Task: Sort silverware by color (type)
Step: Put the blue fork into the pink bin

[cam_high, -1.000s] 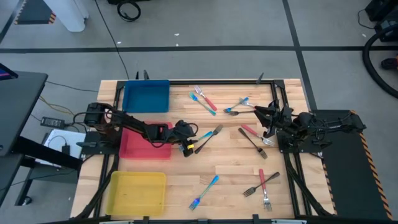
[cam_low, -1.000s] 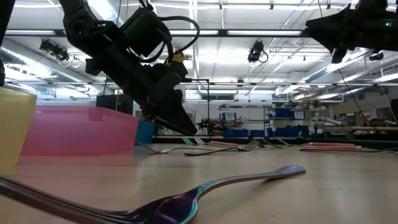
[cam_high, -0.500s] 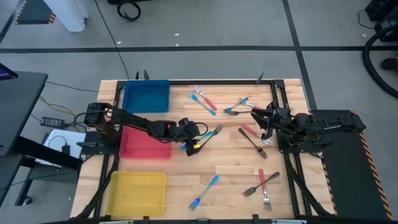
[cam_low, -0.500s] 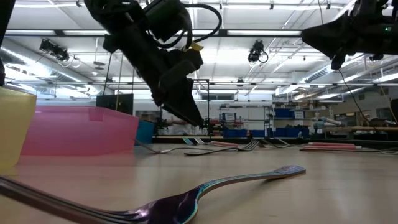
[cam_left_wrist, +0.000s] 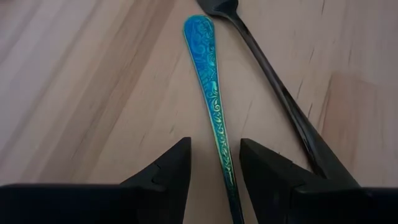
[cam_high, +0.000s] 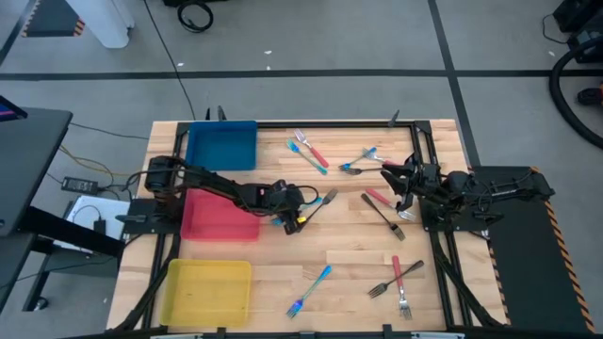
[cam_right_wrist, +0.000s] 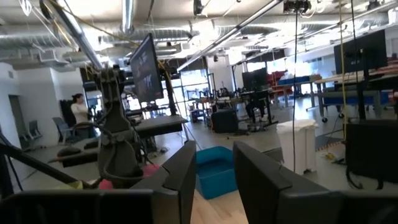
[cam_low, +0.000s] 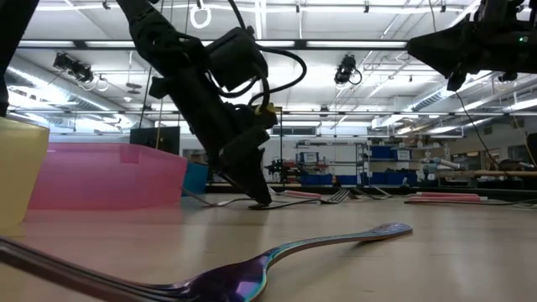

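The left tool [cam_high: 300, 218] is down at the table [cam_high: 339, 264] near its middle, just past the red tray [cam_high: 219, 218], with its fingers spread and standing on either side of a blue-handled fork [cam_left_wrist: 214, 106]; the left wrist view shows the patterned blue handle running out between the two dark fingertips [cam_left_wrist: 168, 171], which do not yet pinch it. Right beside that handle, on one side of the tool, lies an all-dark fork [cam_left_wrist: 273, 81], its stem passing close to one fingertip. In the low view the left tool [cam_low: 256, 193] reaches down to the tabletop with its tip at the surface. The right tool [cam_high: 394, 181] is held above the table on the right side, spread and holding nothing, pointing level across the room in its own wrist view [cam_right_wrist: 214, 168]. Under and just beside it lie a red-handled utensil [cam_high: 379, 198] and a dark fork [cam_high: 384, 217]. Farther from both tools, a blue and a red piece [cam_high: 309, 151] lie near the blue tray [cam_high: 222, 146], and a blue-handled fork [cam_high: 311, 290] lies near the yellow tray [cam_high: 207, 290], with a red-handled fork [cam_high: 397, 273] off to its right.
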You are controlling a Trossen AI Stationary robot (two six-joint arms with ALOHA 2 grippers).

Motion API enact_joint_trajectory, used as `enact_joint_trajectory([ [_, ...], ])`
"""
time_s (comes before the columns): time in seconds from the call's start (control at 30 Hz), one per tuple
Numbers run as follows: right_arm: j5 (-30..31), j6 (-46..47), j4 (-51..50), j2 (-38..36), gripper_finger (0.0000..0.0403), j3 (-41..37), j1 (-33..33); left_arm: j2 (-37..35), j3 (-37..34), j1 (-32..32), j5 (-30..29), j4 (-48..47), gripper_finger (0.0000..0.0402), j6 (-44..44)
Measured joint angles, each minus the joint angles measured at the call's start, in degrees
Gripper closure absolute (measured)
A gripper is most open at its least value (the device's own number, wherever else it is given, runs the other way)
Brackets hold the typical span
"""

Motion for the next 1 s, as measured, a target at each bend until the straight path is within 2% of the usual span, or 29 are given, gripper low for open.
enact_joint_trajectory([
  [0.17,0.2,-0.6,0.1,0.0,0.0288,0.0,0.0,0.2,0.0,0.0,0.1,0.3,0.0256,-0.1],
  [0.27,0.2,-0.6,0.4,0.0,0.0288,0.0,0.0,0.3,0.0,0.0,0.1,0.5,0.0273,-0.1],
  [0.57,0.3,-0.6,0.9,0.0,0.0288,0.0,0.0,0.4,0.0,0.1,0.1,0.8,0.0387,0.3],
  [0.8,0.3,-1.1,0.9,0.0,0.0288,0.0,0.0,-0.3,-0.1,0.0,0.4,0.6,0.0391,1.9],
  [1.0,0.2,0.0,0.9,0.0,0.0288,0.0,0.0,-4.9,-0.1,0.1,1.0,-1.1,0.0392,4.6],
])
